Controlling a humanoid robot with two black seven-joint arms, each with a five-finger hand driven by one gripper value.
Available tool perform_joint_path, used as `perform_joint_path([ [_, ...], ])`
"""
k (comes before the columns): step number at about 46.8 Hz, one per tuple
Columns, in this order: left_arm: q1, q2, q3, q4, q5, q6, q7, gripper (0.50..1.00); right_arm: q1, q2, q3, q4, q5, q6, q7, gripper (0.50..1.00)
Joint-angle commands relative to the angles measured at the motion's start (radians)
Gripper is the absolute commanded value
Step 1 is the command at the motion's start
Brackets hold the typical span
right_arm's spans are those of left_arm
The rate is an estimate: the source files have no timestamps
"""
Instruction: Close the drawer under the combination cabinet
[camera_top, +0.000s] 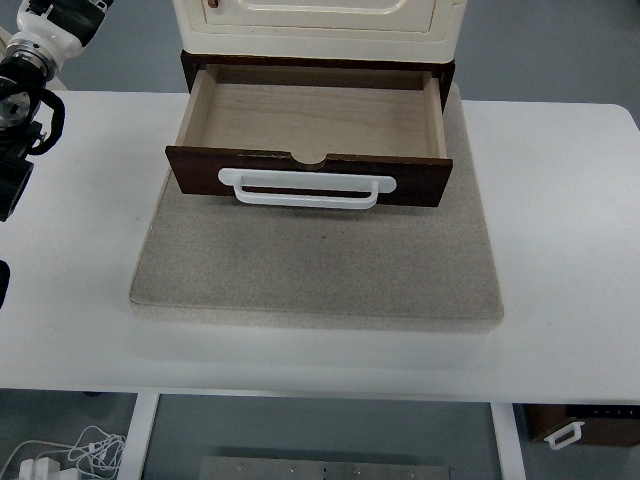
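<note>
Left robot hand (18, 110) cropped at the edge, grip unreadable; drawer (310, 135) stands open.

A lab or robot test room is suggested rather than a home. A plain white surface (560, 250) is seen on white metal legs (505, 440) over a bare grey-blue floor (540, 50). A small cream cabinet (318, 25) with an open wooden drawer (310, 135) is set out alone on a grey felt mat (315, 270), staged like a test piece. Loose white cables and a plug (60, 455) are left on the floor at the lower left, and part of a black and white robot arm (25, 90) is seen at the left edge. A spare drawer front with a white handle (575, 428) lies at the lower right.
</note>
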Motion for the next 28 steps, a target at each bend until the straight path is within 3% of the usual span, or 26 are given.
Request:
perform_joint_path([
  [1,0.0,-0.003,0.0,-0.001,0.012,0.0,0.0,0.999,-0.001,0.0,0.0,0.0,0.0,-0.001,0.0,0.952],
  [19,-0.018,0.008,0.002,-0.006,0.035,-0.003,0.0,0.996,0.0,0.0,0.0,0.0,0.0,-0.001,0.0,0.952],
  [28,-0.066,0.058,0.0,-0.008,0.098,-0.02,0.0,0.996,0.0,0.0,0.0,0.0,0.0,0.001,0.0,0.952],
])
